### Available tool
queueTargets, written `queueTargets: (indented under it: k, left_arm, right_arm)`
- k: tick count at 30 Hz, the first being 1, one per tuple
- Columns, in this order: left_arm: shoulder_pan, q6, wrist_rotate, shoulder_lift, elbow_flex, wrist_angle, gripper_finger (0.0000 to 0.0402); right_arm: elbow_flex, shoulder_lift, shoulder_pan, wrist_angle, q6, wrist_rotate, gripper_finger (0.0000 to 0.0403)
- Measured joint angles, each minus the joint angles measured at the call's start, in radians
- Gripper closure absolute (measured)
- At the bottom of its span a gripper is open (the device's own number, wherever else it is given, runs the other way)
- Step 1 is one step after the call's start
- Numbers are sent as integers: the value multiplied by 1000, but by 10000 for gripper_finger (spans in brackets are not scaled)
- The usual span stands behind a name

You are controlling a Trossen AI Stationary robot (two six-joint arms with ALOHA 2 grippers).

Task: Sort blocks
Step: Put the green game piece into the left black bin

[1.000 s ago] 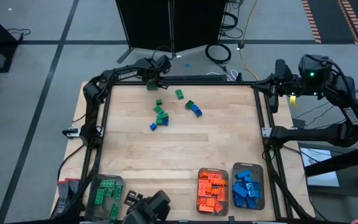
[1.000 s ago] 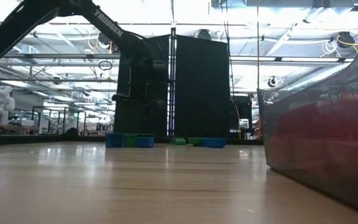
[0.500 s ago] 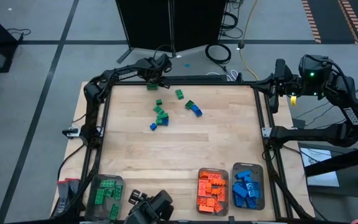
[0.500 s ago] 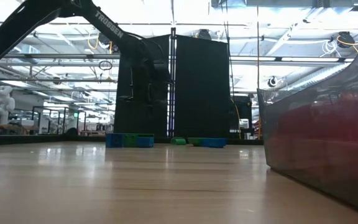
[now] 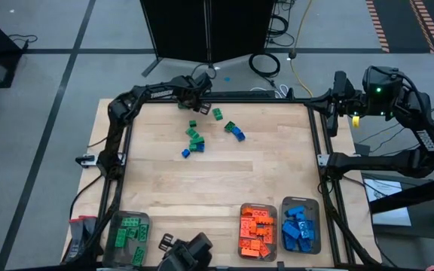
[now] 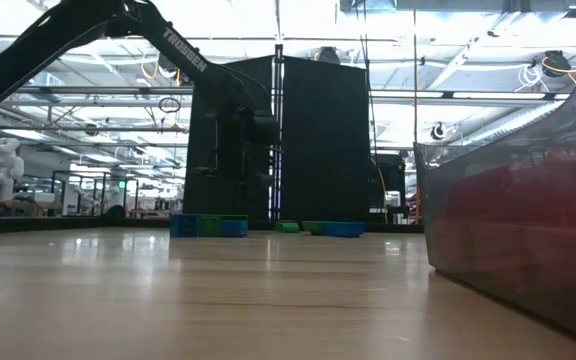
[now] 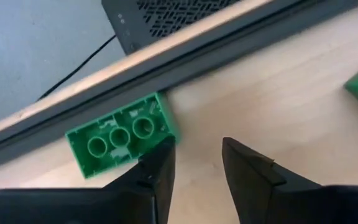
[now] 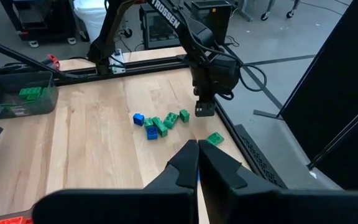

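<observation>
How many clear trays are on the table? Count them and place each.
3, all along the edge opposite the loose bricks: green-filled tray at the left corner, orange-filled tray right of centre, blue-filled tray next to it. None looks hidden.

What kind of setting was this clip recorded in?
Probably a robotics lab or workshop. The wooden table sits in a black frame on grey floor marked with tape lines; the low view shows a large hall with ceiling lights, other framed stations and a white robot figure.
</observation>
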Motion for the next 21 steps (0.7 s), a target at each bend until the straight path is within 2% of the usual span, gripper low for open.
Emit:
queueTargets:
  k: [5, 21]
  left_arm:
    - [5, 1, -53, 0, 0, 29, 280]
    - [23, 1, -47, 0, -10, 60, 306]
  right_arm:
    - [0, 0, 0, 0, 0, 0, 394]
    - [0, 0, 0, -1, 27, -1, 394]
